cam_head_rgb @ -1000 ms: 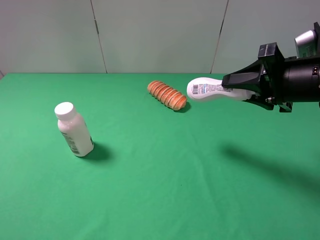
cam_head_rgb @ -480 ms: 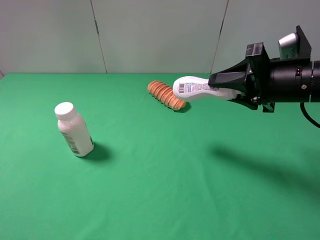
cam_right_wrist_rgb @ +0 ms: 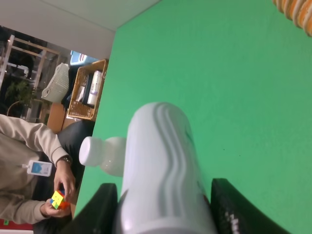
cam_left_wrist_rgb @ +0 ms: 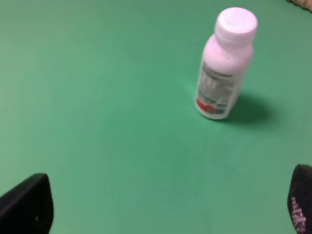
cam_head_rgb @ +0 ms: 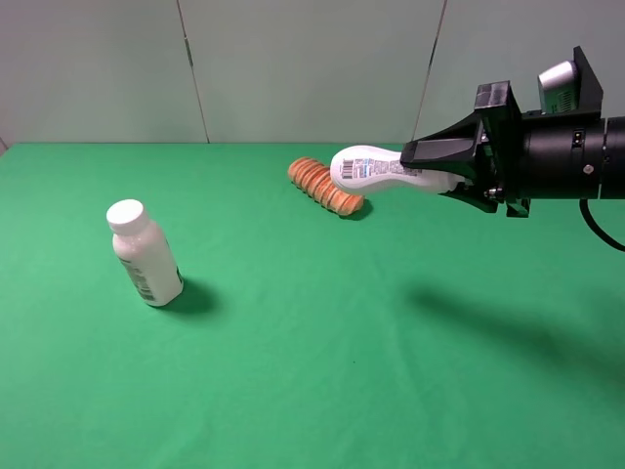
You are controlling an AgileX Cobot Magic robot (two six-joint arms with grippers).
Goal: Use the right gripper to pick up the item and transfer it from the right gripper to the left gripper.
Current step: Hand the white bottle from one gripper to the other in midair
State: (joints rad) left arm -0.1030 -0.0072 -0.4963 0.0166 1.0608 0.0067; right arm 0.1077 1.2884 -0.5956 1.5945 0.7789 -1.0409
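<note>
The item [cam_head_rgb: 375, 171], a slim white waisted bottle with a printed label, lies level in the air above the green table, right of centre. My right gripper [cam_head_rgb: 422, 169] is shut on its right end. In the right wrist view the item [cam_right_wrist_rgb: 163, 165] fills the gap between the right gripper's [cam_right_wrist_rgb: 165, 217] black fingers [cam_right_wrist_rgb: 239, 209]. My left gripper [cam_left_wrist_rgb: 163, 212] shows only in the left wrist view. It is open and empty, with only its two fingertips in view over the bare cloth.
A larger white-capped bottle [cam_head_rgb: 145, 254] stands tilted at the left of the green table [cam_head_rgb: 312, 371]; it also shows in the left wrist view [cam_left_wrist_rgb: 225, 63]. An orange striped bread roll [cam_head_rgb: 325, 186] lies just left of and below the held item. A person sits beyond the table's edge [cam_right_wrist_rgb: 34, 161].
My right gripper has carried the item leftward and slightly up, so its free end now hangs over the bread roll's right end. The white-capped bottle and roll have not moved.
</note>
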